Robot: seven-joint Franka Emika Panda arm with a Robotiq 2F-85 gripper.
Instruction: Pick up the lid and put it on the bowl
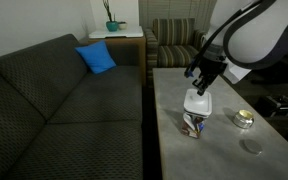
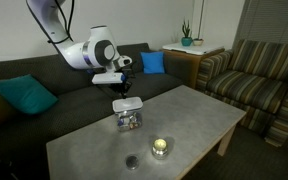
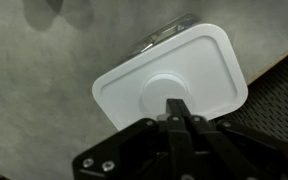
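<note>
Jaws: closed together, gripping nothing.
Lid (image 3: 174, 85): directly below the jaws, lying on the bowl (image 3: 169, 32).
Fit: cannot tell if seated.

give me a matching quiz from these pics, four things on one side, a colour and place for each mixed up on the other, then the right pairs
Things:
1 lid
2 bowl
3 round tin
4 cushion

Colour and place:
a blue, on the sofa
b white, on top of the bowl
c yellowish, on the table, apart from the bowl
d see-through, colourful items inside

Pairs: 1-b, 2-d, 3-c, 4-a
</note>
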